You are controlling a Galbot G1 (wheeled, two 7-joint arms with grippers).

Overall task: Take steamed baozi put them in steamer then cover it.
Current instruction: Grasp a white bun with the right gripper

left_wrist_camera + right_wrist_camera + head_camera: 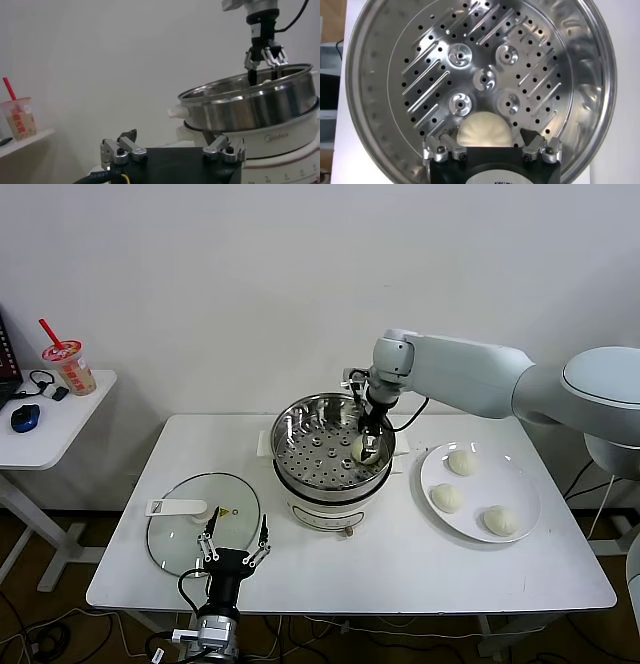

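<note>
Left wrist view: steamer [260,112] base reads "Midea".

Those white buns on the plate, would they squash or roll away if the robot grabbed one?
Probably soft: each baozi on the plate looks smooth and doughy, so a hard pinch might dent it. The rounded top could roll if nudged, though each seems to sit steadily. The bun in the steamer rests whole between the right gripper's open fingers.

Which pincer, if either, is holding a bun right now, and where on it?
The right pincer, inside the steamer, has its open fingers either side of a bun on the tray; whether they press it cannot be told. The left pincer holds nothing.
</note>
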